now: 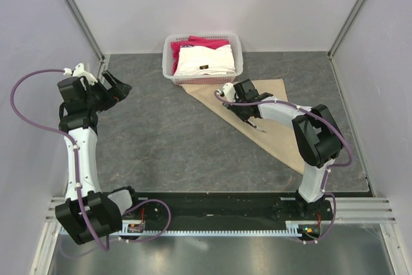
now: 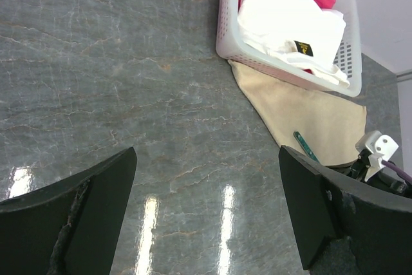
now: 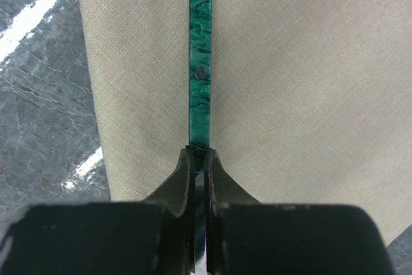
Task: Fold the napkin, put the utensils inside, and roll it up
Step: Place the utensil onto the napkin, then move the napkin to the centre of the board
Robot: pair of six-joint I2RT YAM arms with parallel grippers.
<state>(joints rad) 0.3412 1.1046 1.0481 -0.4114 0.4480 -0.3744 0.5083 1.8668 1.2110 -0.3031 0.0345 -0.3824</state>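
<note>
The top external camera looks down from above and behind the arms (image 1: 82, 156) over the whole table (image 1: 161, 152). The left wrist camera views the napkin (image 2: 315, 114), and apparently the knife (image 2: 306, 146), from afar, ahead-right of its fingers (image 2: 77, 223). The right wrist camera hangs close over both, the knife straight ahead of the right gripper (image 3: 200, 156).

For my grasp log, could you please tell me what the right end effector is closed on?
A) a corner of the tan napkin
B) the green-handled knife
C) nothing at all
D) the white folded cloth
B: in the right wrist view the right end effector is shut on the knife, whose green handle extends out over the napkin.
</note>
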